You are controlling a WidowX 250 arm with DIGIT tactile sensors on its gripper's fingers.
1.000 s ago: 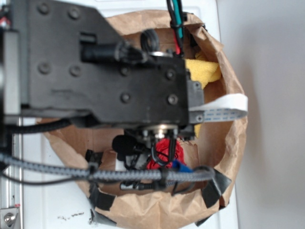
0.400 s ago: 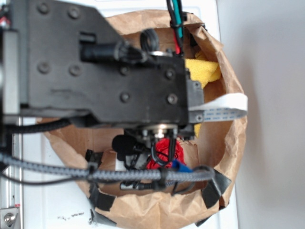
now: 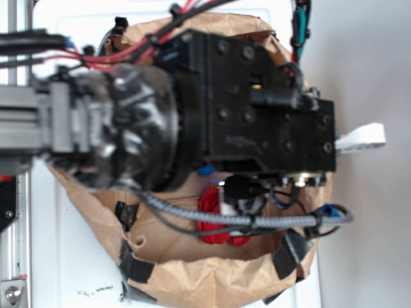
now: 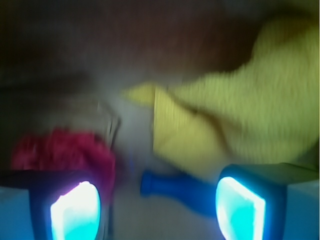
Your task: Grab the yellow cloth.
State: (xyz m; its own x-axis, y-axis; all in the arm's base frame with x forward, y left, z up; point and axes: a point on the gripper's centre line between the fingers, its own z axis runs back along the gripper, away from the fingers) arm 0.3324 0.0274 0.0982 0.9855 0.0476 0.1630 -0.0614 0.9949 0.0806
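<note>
1. A brown paper bag (image 3: 212, 282), rolled down and crumpled at its rim, stands open on a white surface (image 3: 77, 276).
2. Strips of black tape (image 3: 136, 269) sit on the bag's lower rim.
3. A red wad of fabric (image 3: 210, 215) lies inside the bag.
4. A blue plastic bottle (image 4: 172, 186) lies on its side just beside the red wad, blurred in the wrist view.

The yellow cloth (image 4: 240, 120), soft and rumpled with a pointed corner, lies just behind the blue bottle (image 4: 175, 187).
</note>
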